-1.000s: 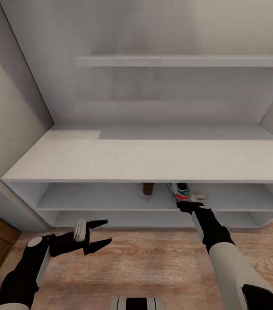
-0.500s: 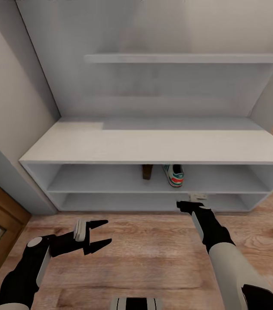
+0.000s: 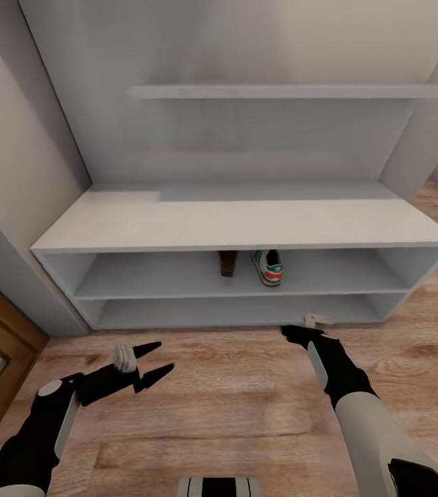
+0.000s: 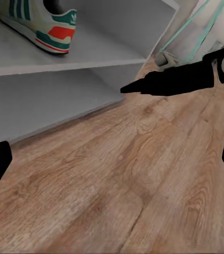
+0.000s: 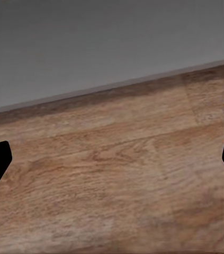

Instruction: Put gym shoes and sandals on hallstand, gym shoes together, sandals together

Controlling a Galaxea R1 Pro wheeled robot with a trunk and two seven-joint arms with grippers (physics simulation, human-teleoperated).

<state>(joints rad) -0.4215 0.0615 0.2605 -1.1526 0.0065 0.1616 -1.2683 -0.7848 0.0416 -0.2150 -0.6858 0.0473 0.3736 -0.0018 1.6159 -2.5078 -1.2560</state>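
Rack (image 3: 246, 224) stands ahead of both pincers. On its upper low shelf, beyond the right pincer (image 3: 295, 332), sit one sneaker (image 3: 268, 267) and one sandal (image 3: 228, 263), side by side. Judged half done; the other two remain unseen. Left pincer (image 3: 151, 362) and right pincer both spread apart, empty, over floor (image 3: 233, 400).

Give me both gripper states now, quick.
Left gripper: open, empty, over the floor.
Right gripper: open, empty, low near the rack.
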